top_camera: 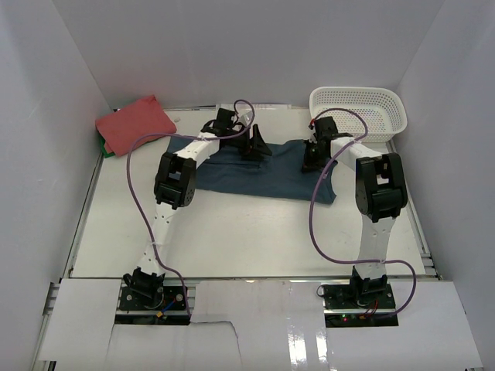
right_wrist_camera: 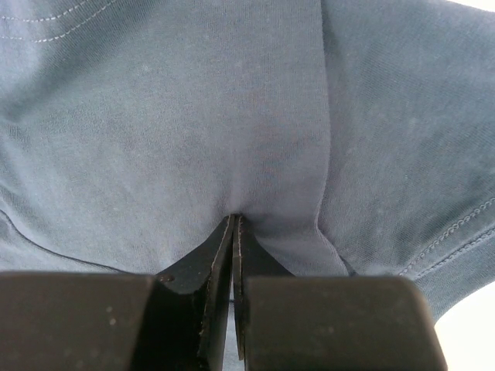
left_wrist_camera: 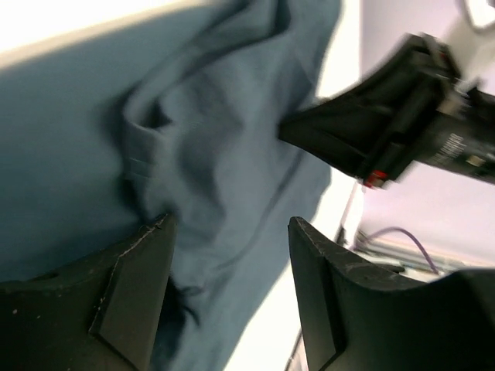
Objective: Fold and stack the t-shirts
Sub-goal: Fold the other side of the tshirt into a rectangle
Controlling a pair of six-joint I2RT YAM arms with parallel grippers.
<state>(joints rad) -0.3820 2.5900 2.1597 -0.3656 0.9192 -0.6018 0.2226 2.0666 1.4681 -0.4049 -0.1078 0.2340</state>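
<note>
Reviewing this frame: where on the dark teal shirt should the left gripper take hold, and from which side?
Probably the raised wrinkle of the teal shirt, which sits between the fingers of the open left gripper. Come from above. The shirt lies folded into a long strip on the table, so only bunched cloth gives the fingers something to pinch. The right gripper is shut and presses on the cloth.

Basket (top_camera: 363,116) close behind the right fingers (right_wrist_camera: 209,270)

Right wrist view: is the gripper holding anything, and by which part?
No. The right gripper has its jaws shut on the dark teal-blue t-shirt, the tips only pressing on the cloth near a stitched hem.
</note>
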